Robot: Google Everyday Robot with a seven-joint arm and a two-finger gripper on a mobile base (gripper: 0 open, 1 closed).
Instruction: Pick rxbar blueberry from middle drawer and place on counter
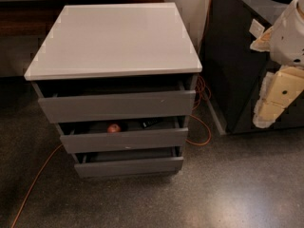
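While the flat-fronted grey middle drawer (124,140) stands ajar beneath the glossy white surface (116,39), the cream gripper (270,107) hangs well right; it is released, not clenched.

The grey middle drawer (124,140) stands slightly open, with the dark rxbar blueberry (151,123) inside at right. The glossy white bench (116,37) lies above. The gripper (270,107) hangs far right.

The cabinet (116,104) is viewed from the front and above, at a downward slant and fairly near; the counter (114,39) is framed upper centre, the middle drawer (124,140) below it; the gripper (267,113) is caught at the right edge, before the black bin (232,56).
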